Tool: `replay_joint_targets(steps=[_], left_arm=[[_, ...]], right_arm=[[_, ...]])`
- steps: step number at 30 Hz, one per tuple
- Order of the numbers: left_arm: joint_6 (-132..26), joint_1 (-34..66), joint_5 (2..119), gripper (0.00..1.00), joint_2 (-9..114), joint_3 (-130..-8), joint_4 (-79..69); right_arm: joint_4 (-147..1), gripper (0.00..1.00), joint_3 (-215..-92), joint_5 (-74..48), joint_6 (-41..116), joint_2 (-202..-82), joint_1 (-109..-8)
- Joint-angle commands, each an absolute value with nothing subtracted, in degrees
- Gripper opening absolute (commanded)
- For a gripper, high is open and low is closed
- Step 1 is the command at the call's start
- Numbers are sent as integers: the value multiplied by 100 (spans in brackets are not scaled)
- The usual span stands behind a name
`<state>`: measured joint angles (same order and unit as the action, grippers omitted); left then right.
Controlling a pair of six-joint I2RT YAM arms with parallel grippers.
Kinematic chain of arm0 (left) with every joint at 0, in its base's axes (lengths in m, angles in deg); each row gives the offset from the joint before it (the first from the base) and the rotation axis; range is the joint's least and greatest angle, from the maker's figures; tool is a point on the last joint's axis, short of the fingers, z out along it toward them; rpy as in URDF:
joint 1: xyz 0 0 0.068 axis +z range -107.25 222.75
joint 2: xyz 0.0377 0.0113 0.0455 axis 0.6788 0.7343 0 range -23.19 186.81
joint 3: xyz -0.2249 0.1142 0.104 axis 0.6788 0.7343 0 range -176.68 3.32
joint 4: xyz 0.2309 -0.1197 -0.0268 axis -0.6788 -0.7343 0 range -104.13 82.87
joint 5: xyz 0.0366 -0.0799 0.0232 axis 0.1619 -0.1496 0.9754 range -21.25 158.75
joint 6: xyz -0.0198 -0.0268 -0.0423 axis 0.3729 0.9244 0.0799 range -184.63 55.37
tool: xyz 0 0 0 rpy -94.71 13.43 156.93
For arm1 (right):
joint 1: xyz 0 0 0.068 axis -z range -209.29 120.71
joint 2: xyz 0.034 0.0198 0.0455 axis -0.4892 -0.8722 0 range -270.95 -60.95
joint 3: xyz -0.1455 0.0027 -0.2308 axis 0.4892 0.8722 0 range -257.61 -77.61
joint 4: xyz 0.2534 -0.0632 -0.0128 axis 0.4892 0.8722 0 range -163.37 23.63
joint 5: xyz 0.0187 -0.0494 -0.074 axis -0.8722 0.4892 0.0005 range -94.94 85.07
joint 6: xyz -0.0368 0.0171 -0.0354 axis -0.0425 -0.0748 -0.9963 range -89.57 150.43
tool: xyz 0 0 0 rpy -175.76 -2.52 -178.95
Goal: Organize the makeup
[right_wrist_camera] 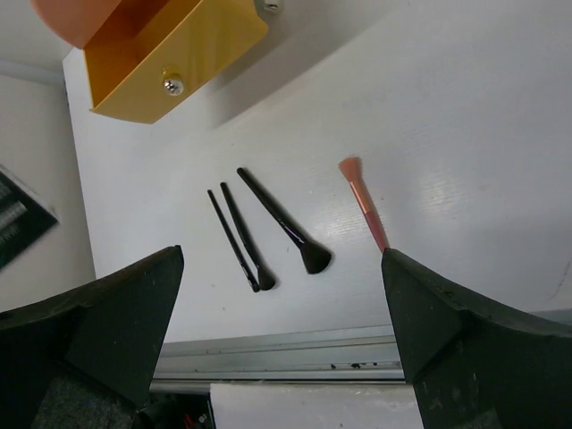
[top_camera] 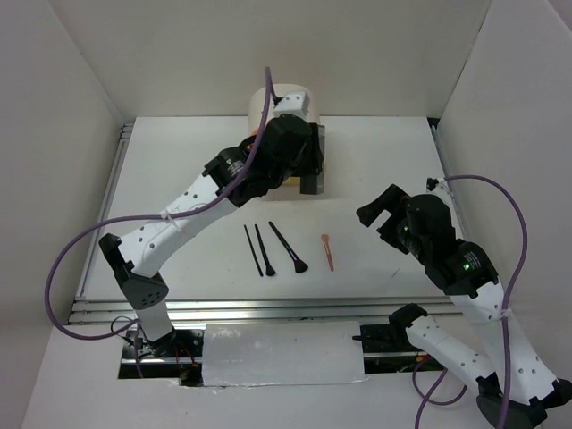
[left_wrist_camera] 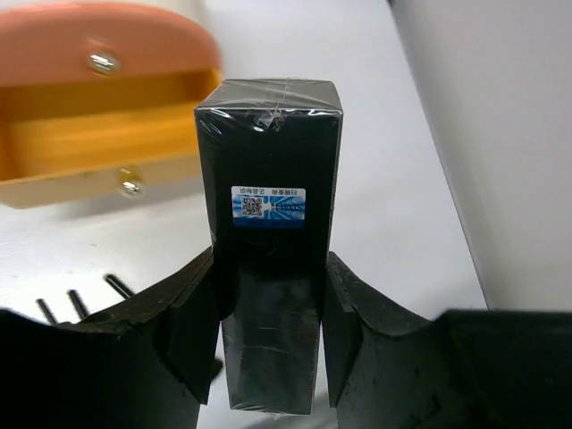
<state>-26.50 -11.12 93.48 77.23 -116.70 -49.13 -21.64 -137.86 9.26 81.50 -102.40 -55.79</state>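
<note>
Black box (left_wrist_camera: pixel 268 223), clamped in the left end effector (left_wrist_camera: pixel 268 357), hangs by the open orange drawer (left_wrist_camera: pixel 98 134); black sticks (top_camera: pixel 253 250), brush (top_camera: pixel 287 246) and pink stick (top_camera: pixel 328 253) lie unsorted on the desk (top_camera: pixel 393 143) below the spread right end effector (top_camera: pixel 380 205).

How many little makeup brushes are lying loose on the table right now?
4. A thin black brush, a second thin black brush beside it, a flared black brush, then a pink brush farthest right, apart. Others may be hidden under the left arm.

Overhead wide — right wrist close, shares brush (right_wrist_camera: pixel 281 220).
</note>
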Motion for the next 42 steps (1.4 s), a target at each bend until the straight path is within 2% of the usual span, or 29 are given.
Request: replay_joint_targets(steps=[1, 3, 6, 10, 14, 22, 34, 42], left_arm=[[-1791, -614, 10416, 3, 7464, -11727, -4303], [-1193, -542, 10844, 8, 7114, -11194, -3871], [-164, -463, 11162, 0, 6666, -10316, -2659], [-29, -419, 11637, 0, 6479, -9258, -182], [1049, -384, 12148, 0, 6812, -9379, -142], [2166, -383, 12675, 0, 7269, -8597, 1368], [4213, -340, 12921, 0, 7911, -9195, -414], [4584, -313, 13045, 0, 8070, -9239, -1231]], right_arm=[[-2467, 100, -13913, 1009, 8140, -10234, -5618], [-2520, 100, -13904, 1009, 8184, -10208, -5618], [-2546, 100, -13887, 1018, 8220, -10199, -5618], [-2529, 100, -13860, 1045, 8246, -10129, -5618], [-2511, 100, -13834, 1167, 8290, -10006, -5609], [-2450, 100, -13746, 1220, 8281, -9804, -5609], [-2406, 100, -13737, 1282, 8070, -9672, -5618], [-2397, 100, -13667, 1203, 8000, -9610, -5609]])
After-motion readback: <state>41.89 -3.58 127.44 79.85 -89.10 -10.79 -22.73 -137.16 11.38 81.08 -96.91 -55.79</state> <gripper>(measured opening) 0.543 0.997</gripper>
